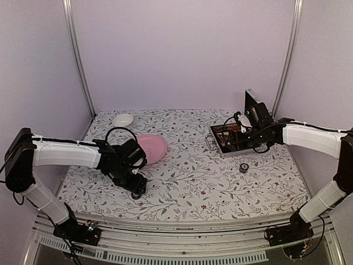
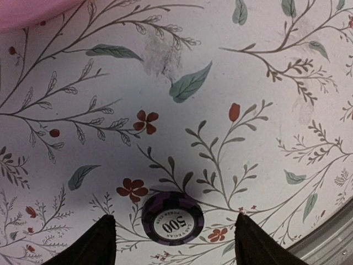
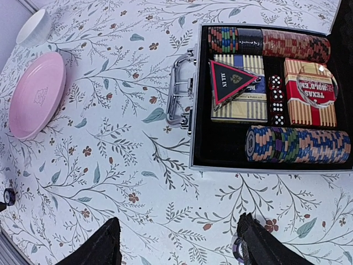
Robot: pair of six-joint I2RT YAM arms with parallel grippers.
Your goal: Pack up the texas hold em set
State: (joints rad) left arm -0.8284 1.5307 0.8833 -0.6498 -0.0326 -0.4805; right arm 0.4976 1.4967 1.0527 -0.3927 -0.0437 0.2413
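The flat square silver metal case with black lining (image 3: 194, 127) lies at the far right of the flowered tablecloth (image 3: 127, 165) with its lid up. Inside I see two rows of striped poker chips (image 3: 298, 144), a red card deck (image 3: 309, 105) lettered "TEXAS HOLD'EM", a cream striped deck (image 3: 240, 107), red dice (image 3: 277, 99), and a black triangular marker (image 3: 231, 80) reading "ALL IN" resting on the cream deck. Something round and clear sits on the red deck, and I can't make out what it is.

A short stack of purple-and-black chips, the top one marked "500" (image 2: 172, 218), stands on the cloth between the left gripper's (image 1: 137, 187) spread fingers (image 2: 91, 243). They are released and grasp nothing. Its rim lettering is too small to read surely.

The right gripper (image 3: 177, 245) hangs before the case with its fingers apart and empty. Another short stack of chips lies beneath it, mostly cut off in the wrist view.

A pink round plate (image 3: 36, 94) and a small white bowl (image 3: 34, 26) sit to the left.
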